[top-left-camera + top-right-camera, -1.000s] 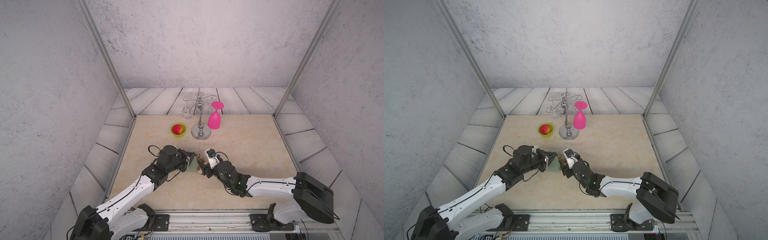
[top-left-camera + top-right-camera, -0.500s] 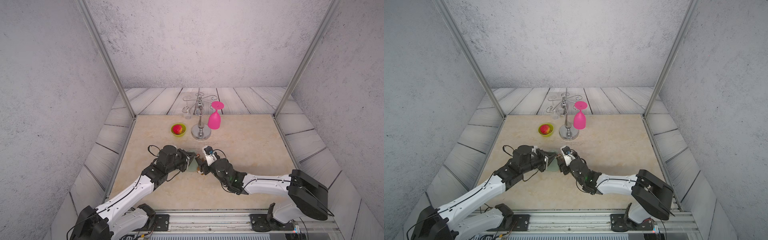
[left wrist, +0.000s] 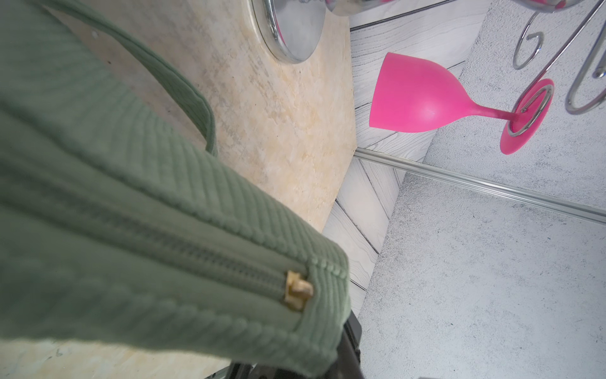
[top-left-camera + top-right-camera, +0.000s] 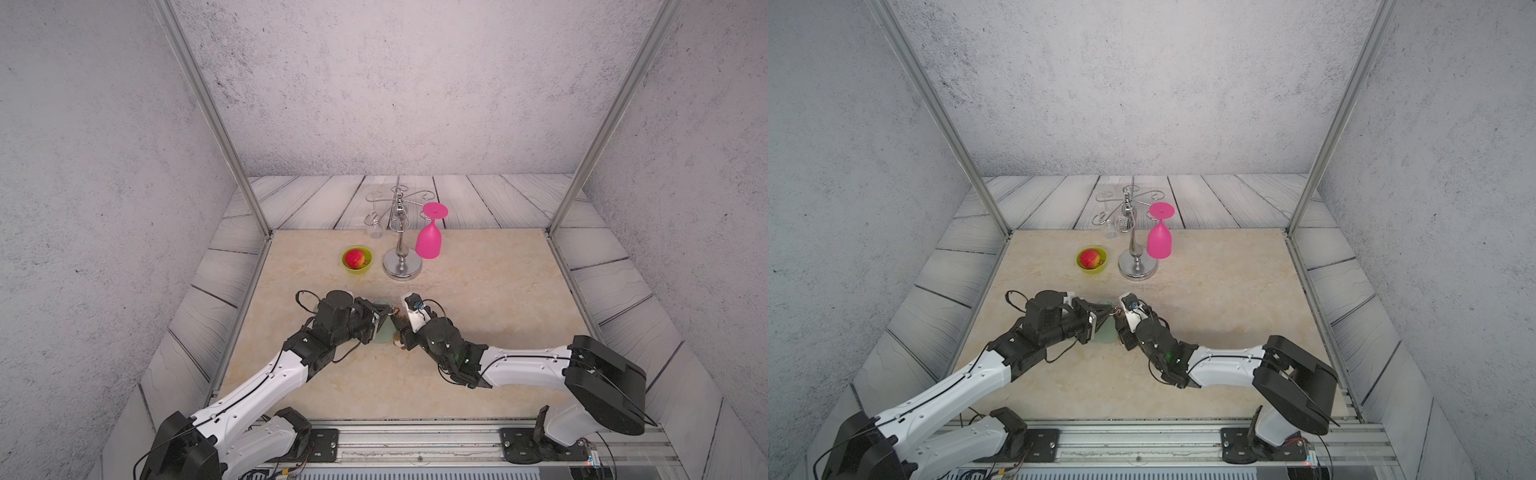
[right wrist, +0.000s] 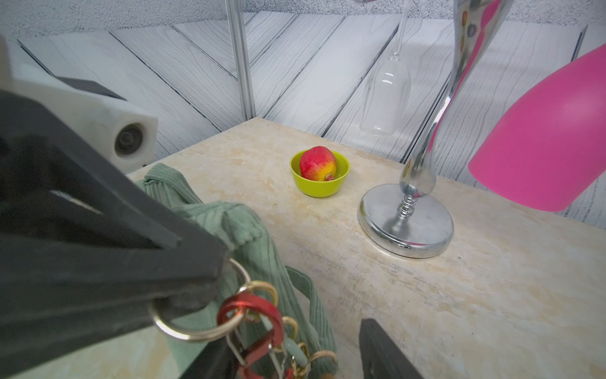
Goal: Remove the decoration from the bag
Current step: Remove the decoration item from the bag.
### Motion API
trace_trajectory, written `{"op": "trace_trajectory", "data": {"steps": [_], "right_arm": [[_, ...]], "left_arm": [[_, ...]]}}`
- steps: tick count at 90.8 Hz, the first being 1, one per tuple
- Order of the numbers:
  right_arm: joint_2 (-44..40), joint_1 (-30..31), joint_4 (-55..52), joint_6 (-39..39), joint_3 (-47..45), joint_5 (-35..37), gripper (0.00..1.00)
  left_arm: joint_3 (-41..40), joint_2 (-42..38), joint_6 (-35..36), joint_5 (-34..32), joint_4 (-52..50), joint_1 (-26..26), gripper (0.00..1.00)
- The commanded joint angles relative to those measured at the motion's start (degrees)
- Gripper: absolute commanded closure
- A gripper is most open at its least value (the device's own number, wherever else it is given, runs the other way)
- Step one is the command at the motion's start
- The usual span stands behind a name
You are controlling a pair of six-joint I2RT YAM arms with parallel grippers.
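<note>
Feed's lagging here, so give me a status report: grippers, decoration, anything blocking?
Left gripper shut on ring of bag. Right gripper open, jaws either side of decoration clasp, not yet unhooked. Nothing in the way; glass stand apart.

Both arms stretched forward and inward, tips nearly meeting; the left hand point(image 4: 387, 310) was pinched shut, the right hand point(image 4: 398, 330) had its jaws parted.

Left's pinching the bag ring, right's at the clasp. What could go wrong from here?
The right gripper has open jaws straddling the red clasp, the gold links and the bag fabric together; closing may catch fabric, not clasp.
The left gripper pinches only the thin metal ring at its tips; a tug could slip it free.
</note>
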Motion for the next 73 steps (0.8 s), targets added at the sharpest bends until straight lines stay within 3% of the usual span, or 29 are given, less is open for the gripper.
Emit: {"op": "trace_trajectory", "data": {"steps": [1, 16, 73], "right_arm": [[1.1, 0.2, 1.4, -0.1, 1.5, 0.9, 0.38], [1.8, 0.2, 1.4, -0.3, 2.2, 0.3, 0.39], [-0.9, 0.2, -0.1, -0.4, 0.9, -2.7, 0.66]], "left_arm": [[0.3, -1.4, 0.1, 0.4, 0.7, 0.3, 1.0], [0.2, -1.4, 0.2, 0.5, 0.7, 0.4, 1.0], [-0.4, -2.1, 0.1, 0.4, 0.8, 0.5, 1.0]]}}
